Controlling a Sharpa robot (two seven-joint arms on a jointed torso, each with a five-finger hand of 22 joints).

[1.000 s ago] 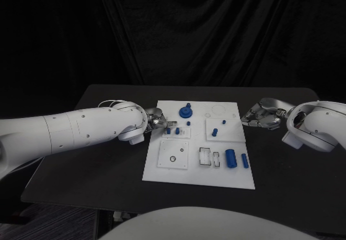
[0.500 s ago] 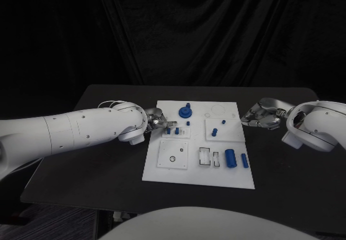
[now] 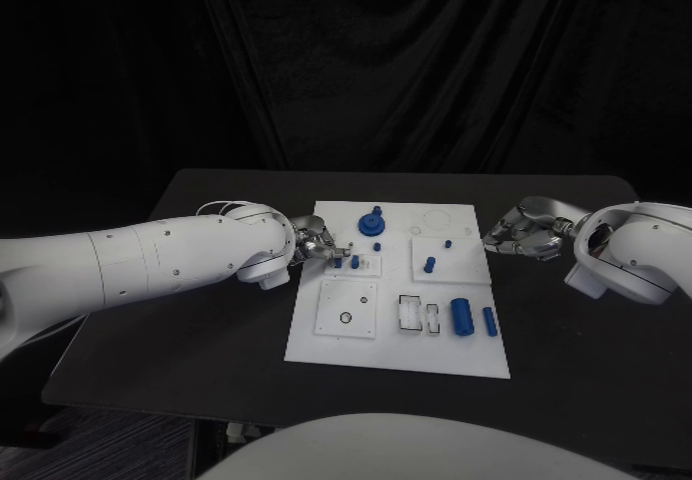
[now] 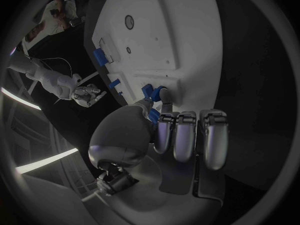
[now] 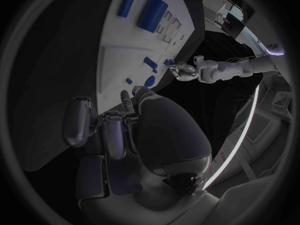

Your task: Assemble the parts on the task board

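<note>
While the left hand (image 3: 320, 244) crowds the task board (image 3: 361, 345) edge — the right hand (image 3: 519, 231) hangs apart.

Head above; wrists share task board (image 3: 401, 290).

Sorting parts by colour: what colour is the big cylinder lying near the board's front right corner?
Blue; the big cylinder shows best in the head view, lying on the white task board.
</note>
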